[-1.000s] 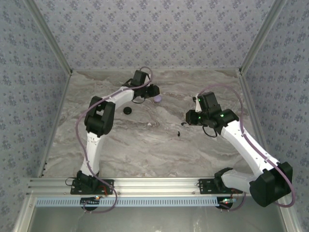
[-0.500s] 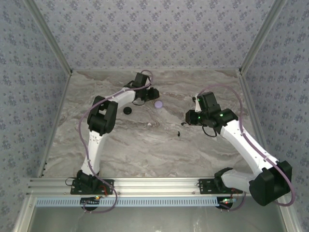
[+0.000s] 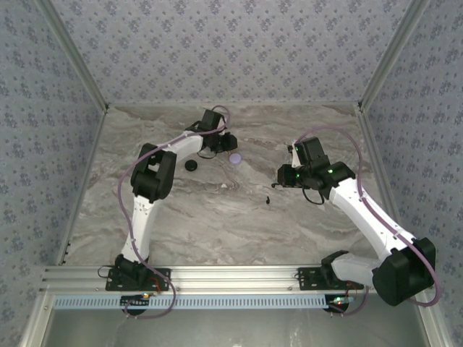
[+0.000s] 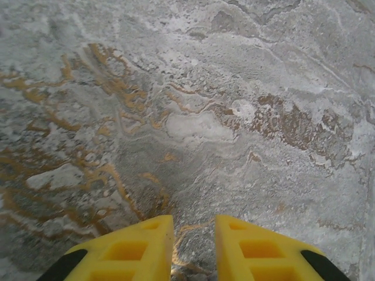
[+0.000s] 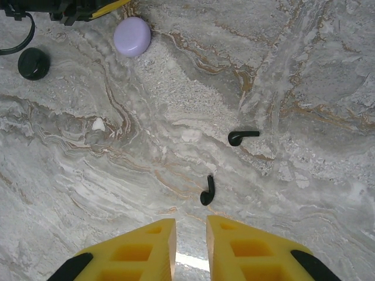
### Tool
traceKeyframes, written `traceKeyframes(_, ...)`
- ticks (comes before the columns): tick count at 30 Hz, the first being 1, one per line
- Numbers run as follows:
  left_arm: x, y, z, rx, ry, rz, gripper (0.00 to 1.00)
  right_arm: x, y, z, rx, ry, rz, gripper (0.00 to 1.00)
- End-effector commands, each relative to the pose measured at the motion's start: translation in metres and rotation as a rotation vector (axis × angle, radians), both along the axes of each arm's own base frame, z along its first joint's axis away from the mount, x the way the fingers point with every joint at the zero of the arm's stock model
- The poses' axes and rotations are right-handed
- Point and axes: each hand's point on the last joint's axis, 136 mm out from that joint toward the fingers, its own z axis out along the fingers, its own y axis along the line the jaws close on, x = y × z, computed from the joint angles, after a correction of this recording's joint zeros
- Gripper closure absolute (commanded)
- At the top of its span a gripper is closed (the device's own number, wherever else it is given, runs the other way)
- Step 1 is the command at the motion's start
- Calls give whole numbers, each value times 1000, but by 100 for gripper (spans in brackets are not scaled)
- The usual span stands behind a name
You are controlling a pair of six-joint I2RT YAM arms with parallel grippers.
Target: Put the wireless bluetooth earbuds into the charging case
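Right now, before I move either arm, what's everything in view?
Lilac puck: one, pale lilac, far middle of the table, close by the left gripper.
Black puck: one, black, left of the lilac puck.
Black earbuds: two, black, mid-table, apart, ahead of the right gripper.
Table: one, grey marble with tan veins.
Walls: three, patterned blue-grey, round the table.
Left gripper: yellow fingers, nearly together, empty, over bare table.
Right gripper: yellow fingers, nearly together, empty.
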Motion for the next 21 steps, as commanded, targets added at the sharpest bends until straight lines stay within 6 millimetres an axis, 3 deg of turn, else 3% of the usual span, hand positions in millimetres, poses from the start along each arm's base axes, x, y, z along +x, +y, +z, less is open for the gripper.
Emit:
traceKeyframes(1,-4,15,63,39,-120,-10,73,1,-3,-8,-7,21,-15,76)
traceKeyframes(4,-14,36,86,115,-174,15,71,2,-3,-9,-10,24,-15,73)
traceKeyframes(9,-37,79,98,253,-175,65,68,3,-4,-10,-14,27,-20,67)
traceKeyframes(12,-51,107,97,340,-163,101,62,2,-6,-12,-21,34,-23,61)
traceKeyframes(14,-61,127,92,422,-145,123,49,2,-7,-12,-27,38,-26,58)
traceKeyframes(16,-67,147,88,510,-126,151,43,1,-8,-12,-30,40,-29,56)
traceKeyframes(21,-83,170,71,637,-62,134,29,-1,-9,-13,-28,41,-29,53)
